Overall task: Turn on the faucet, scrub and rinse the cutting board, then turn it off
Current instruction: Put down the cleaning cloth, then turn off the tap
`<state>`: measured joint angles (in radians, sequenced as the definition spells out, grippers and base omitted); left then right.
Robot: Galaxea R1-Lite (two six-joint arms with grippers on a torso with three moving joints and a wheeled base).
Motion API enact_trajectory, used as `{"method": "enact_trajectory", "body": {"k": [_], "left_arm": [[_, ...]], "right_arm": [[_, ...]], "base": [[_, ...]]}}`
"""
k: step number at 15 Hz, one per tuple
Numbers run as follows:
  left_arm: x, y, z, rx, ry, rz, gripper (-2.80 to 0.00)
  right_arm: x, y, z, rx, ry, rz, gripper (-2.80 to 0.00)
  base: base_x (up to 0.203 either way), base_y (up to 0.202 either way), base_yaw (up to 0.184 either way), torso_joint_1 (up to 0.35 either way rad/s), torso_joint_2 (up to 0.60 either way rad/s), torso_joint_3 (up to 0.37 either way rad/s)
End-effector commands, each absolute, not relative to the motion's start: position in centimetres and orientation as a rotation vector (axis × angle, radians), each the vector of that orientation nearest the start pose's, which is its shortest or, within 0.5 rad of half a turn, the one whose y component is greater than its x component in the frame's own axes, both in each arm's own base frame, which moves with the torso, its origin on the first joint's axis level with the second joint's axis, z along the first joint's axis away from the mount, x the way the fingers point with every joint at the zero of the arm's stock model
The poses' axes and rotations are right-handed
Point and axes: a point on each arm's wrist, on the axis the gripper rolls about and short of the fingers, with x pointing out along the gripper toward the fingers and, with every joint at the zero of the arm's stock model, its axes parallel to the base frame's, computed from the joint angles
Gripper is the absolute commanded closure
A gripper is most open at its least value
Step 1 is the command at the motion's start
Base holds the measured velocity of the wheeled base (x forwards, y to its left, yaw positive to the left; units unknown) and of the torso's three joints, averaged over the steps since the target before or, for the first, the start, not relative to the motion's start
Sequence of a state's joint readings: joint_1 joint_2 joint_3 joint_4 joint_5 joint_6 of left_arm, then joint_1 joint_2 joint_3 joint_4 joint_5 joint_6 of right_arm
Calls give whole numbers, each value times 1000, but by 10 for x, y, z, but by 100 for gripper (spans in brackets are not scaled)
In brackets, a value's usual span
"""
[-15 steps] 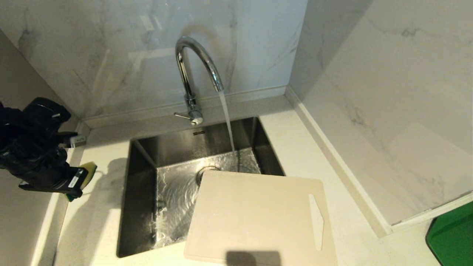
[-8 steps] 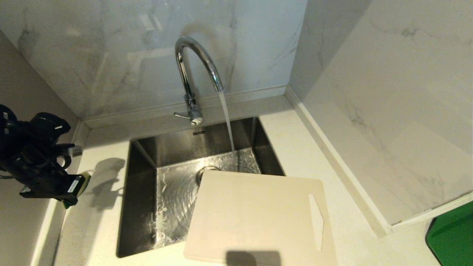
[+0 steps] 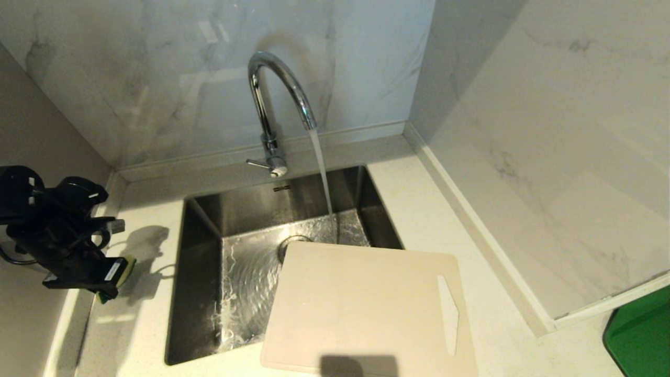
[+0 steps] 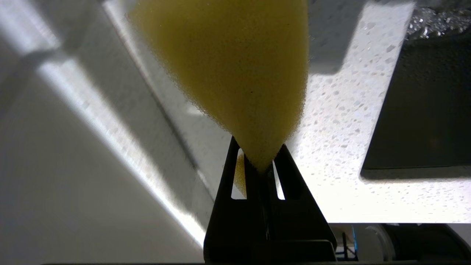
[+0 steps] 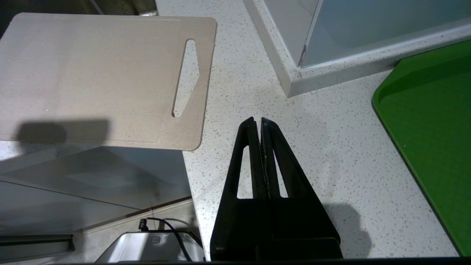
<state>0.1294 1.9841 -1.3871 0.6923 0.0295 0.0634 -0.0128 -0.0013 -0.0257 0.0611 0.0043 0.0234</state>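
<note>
The chrome faucet (image 3: pixel 272 104) stands behind the sink, its side lever (image 3: pixel 259 164) sticking out, and water (image 3: pixel 322 173) pours from the spout into the basin. The cream cutting board (image 3: pixel 366 309) lies flat over the sink's front right corner, slot handle to the right; it also shows as the board (image 5: pixel 99 73) in the right wrist view. My left gripper (image 3: pixel 114 280) hangs over the counter left of the sink, shut on a yellow-and-green sponge (image 3: pixel 125 266). Close up, the sponge (image 4: pixel 235 66) bulges out of the left gripper (image 4: pixel 258 147). My right gripper (image 5: pixel 257 123) is shut and empty, over the counter right of the board.
The steel sink (image 3: pixel 204 220) is wet, with water swirling around the drain. Marble walls close in at the back and right. A green tray (image 3: pixel 641 335) lies at the far right, near the right gripper as the tray (image 5: pixel 434 129). The counter's front edge runs just below the board.
My left gripper has sunk lower with the sponge, toward the counter's front, and then edged slightly toward the sink. Water keeps running; the board and right arm have not moved.
</note>
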Motion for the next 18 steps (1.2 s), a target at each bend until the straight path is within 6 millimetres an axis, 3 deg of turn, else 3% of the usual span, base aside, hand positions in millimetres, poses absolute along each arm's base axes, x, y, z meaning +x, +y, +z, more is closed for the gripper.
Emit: {"method": "enact_trajectory", "body": {"k": [1, 3, 4, 9, 12, 16, 18], "left_arm": [[338, 45, 133, -4, 1307, 59, 0], [338, 44, 131, 21, 1314, 33, -10], [338, 44, 130, 24, 1317, 31, -280], [338, 44, 136, 25, 1299, 33, -280], [331, 43, 150, 45, 1272, 19, -280], [308, 37, 204, 113, 1153, -59, -280], [296, 21, 230, 147, 1103, -159, -280]], "right_arm": [[-25, 0, 76, 23, 34, -9, 0], [-25, 0, 76, 23, 34, -9, 0], [-25, 0, 76, 23, 34, -8, 0], [-25, 0, 76, 23, 34, -8, 0], [-25, 0, 76, 23, 34, -9, 0], [-25, 0, 76, 24, 34, -8, 0], [-25, 0, 76, 25, 34, -8, 0]], "base": [[0, 0, 0, 0, 0, 0], [0, 0, 0, 0, 0, 0], [0, 0, 0, 0, 0, 0], [0, 0, 0, 0, 0, 0], [0, 0, 0, 0, 0, 0], [0, 0, 0, 0, 0, 0], [0, 0, 0, 0, 0, 0]]}}
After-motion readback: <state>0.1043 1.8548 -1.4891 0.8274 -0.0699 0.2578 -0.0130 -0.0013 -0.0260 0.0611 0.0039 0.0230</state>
